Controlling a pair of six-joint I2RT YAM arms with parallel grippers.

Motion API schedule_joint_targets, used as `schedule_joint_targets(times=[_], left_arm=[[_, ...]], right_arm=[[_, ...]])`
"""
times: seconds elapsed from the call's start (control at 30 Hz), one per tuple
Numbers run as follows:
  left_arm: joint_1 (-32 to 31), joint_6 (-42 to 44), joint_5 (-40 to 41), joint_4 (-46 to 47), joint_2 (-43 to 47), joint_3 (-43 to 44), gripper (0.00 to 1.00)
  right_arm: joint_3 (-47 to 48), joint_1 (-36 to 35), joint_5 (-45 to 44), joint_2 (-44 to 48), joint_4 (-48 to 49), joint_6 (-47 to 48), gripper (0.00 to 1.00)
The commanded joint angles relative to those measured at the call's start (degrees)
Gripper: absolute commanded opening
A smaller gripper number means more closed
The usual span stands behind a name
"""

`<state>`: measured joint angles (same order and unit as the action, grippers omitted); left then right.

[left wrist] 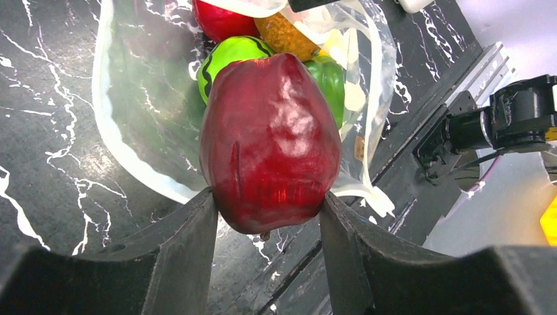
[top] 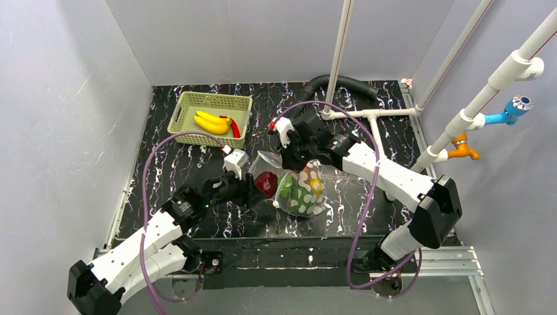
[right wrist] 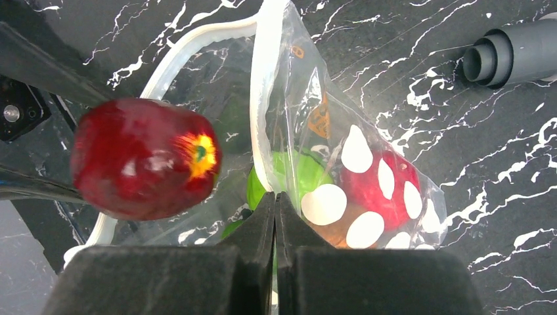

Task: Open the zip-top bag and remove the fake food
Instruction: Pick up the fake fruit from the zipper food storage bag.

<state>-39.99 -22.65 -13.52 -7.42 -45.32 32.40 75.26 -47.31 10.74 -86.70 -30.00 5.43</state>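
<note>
Left wrist: my left gripper (left wrist: 269,210) clamped the glossy dark-red plastic apple (left wrist: 269,144) just outside the clear spotted zip-top bag (left wrist: 138,98); right gripper (right wrist: 276,207) pinched its rim.

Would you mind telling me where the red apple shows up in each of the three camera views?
Top external: the red apple sits near the centre, just left of the zip-top bag.
Left wrist: the apple fills the middle, clamped in the left gripper.
Right wrist: the apple is left of centre, at the bag's mouth.
Shared landmark: the bag, beside the apple in every view.
</note>
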Motion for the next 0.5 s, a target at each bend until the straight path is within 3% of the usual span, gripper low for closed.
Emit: schedule_joint_targets(times=[0.0, 0.47], left_arm=[[1.3, 1.0, -1.0, -4.2, 4.9, 1.1, 0.05], [13.0, -10.8, -4.7, 6.4, 7.9, 0.8, 0.00]], right_arm=[[-0.1, 0.8, -1.4, 2.3, 1.4, 1.1, 0.01], [-1.0, 1.5, 2.1, 2.5, 1.8, 1.0, 0.01]])
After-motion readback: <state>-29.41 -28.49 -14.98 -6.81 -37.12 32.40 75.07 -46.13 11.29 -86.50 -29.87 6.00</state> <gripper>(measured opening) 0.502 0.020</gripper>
